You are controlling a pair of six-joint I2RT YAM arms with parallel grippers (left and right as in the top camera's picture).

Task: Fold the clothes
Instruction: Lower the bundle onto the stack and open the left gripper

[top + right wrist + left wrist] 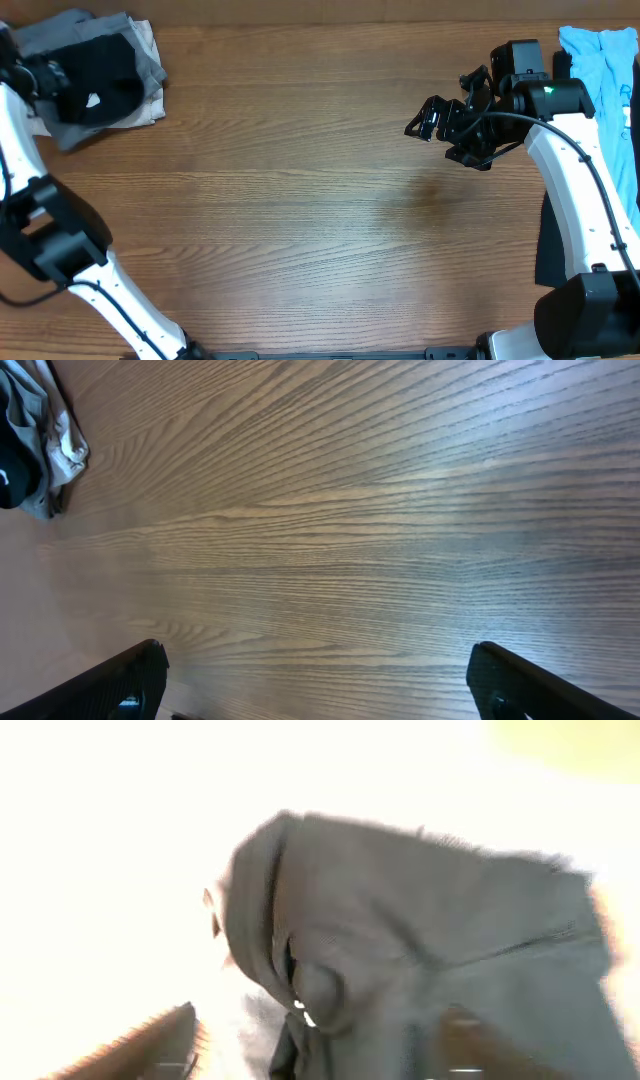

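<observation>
Presently: black T-shirt (100,80) atop grey and white pieces (150,55), far-left desk (320,220) corner; left claw (315,1045) over it, parted. Light-blue shirt (600,60) far right; right claw (325,690) spread wide above desk.

Two arms, left arm (125,305) and right arm (560,170); two grippers, left gripper (40,76) and right gripper (438,135); one table (300,200); one black piece (100,75), one grey piece (100,22), one white piece (148,38), one light-blue shirt (600,55), one dark garment (548,240).

R gripper (315,665) fingers wide apart over wood table (360,510), clothes (50,440) heaped top-left corner.
</observation>
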